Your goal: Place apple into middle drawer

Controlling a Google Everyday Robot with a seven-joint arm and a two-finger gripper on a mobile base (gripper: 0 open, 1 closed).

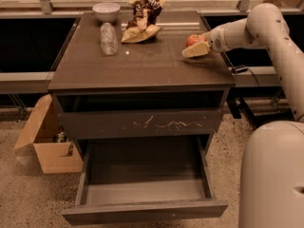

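Note:
The red apple (pixel 192 39) sits on the right side of the dark cabinet top (pixel 142 65). My gripper (pixel 192 47) reaches in from the right and is at the apple, with its cream-coloured end (pixel 196 51) against the apple's front side. The middle drawer (pixel 142 212) is pulled out at the bottom of the cabinet, showing a bare grey floor (pixel 145 190). Above it, a drawer front with pale scratch marks (pixel 142 123) is closed.
A white bowl (pixel 106 11), a clear plastic bottle lying on its side (pixel 108 38) and a brown and tan snack bag (pixel 141 20) are at the back of the top. An open cardboard box (pixel 47 144) stands on the floor at left. My white base (pixel 273 175) is right of the drawer.

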